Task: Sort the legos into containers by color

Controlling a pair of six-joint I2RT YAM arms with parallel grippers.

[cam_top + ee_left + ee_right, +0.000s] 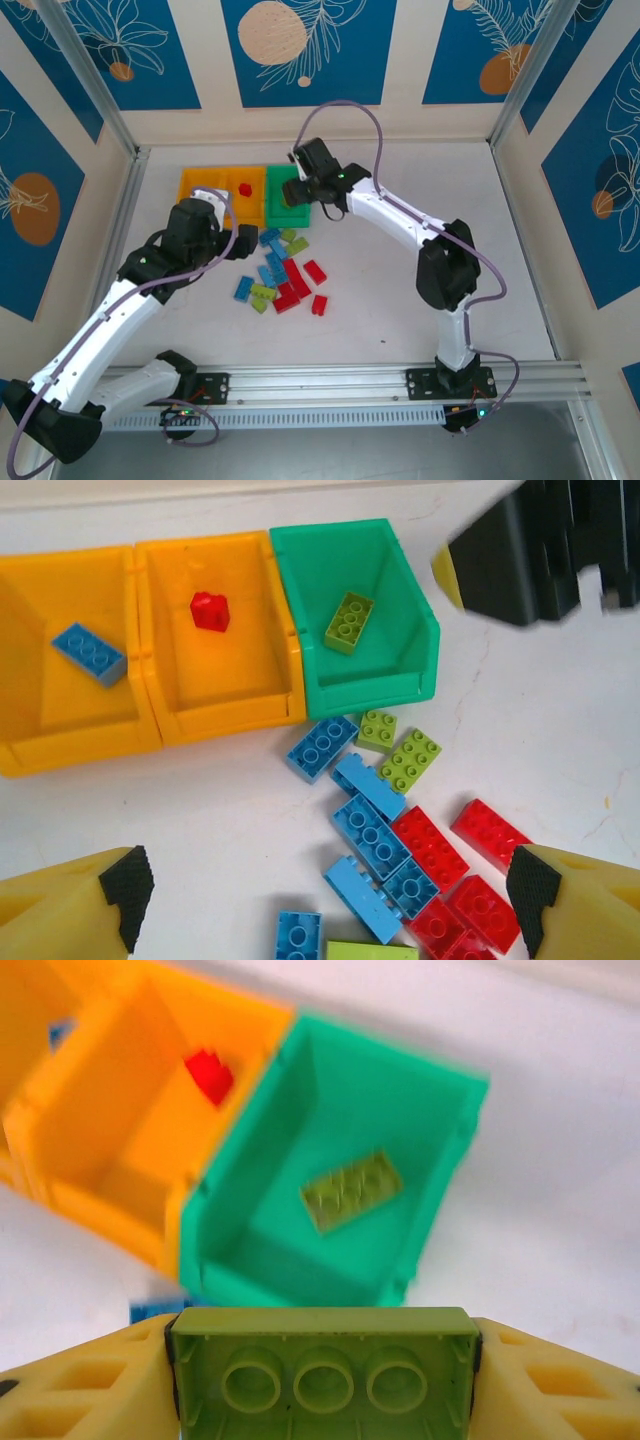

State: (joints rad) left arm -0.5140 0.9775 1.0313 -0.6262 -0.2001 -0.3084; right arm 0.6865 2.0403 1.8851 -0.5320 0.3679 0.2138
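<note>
My right claw (pixel 322 1385) clamps a lime brick (pixel 322 1350), green bin (pixel 290 1280) just ahead, probably to match colours; left claw (pixel 328 895) gapes above the pile (pixel 390 840).

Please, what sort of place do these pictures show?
Probably a robot test cell in a lab, not a home: the left arm and right arm are bolted to a metal rail, patterned panels in metal frames wall in the white table, and toy legos lie beside small bins.

The left gripper (pixel 328 895) hangs with its jaws spread wide; the right gripper (pixel 322 1385) clamps a lime green lego (pixel 320 1350).
</note>
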